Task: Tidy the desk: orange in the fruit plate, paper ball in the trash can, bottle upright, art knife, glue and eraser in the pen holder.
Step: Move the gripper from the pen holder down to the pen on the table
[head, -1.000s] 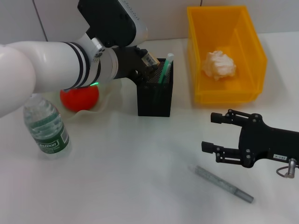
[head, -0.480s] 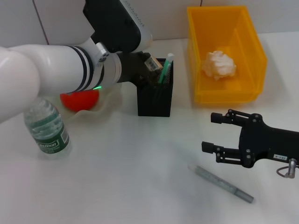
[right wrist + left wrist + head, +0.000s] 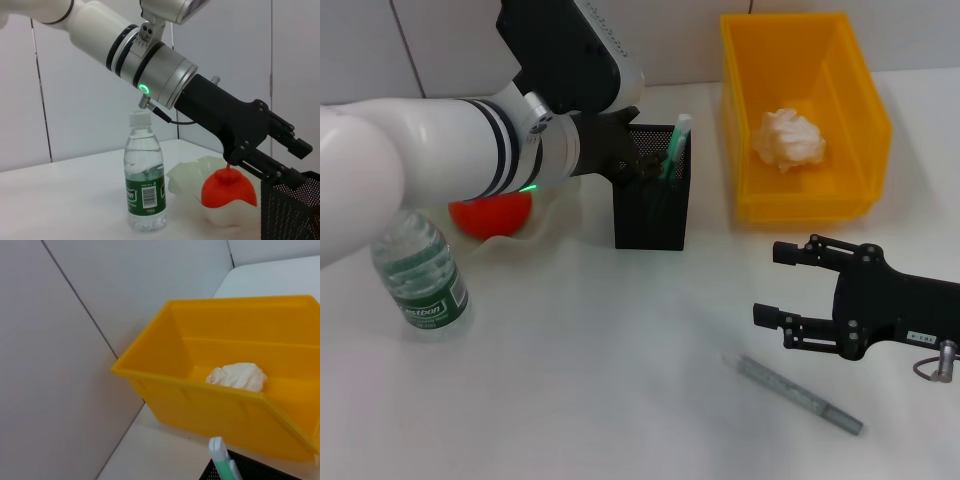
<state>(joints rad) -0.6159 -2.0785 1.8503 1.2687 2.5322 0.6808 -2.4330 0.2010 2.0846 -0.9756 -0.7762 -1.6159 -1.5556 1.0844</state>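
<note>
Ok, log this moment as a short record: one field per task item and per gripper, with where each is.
orange: in the fruit plate
paper ball: inside the trash can
bottle: upright on the desk, near the plate
pen holder: upright, a green-and-white pen standing in it
eraser: not visible
grey pen-like tool: lying flat on the desk
left gripper: open, over the pen holder's mouth
right gripper: open, empty, low over the desk beside the grey tool

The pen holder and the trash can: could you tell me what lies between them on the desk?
Nothing: in the head view, the strip of white desk between the pen holder and the trash can is bare.
</note>
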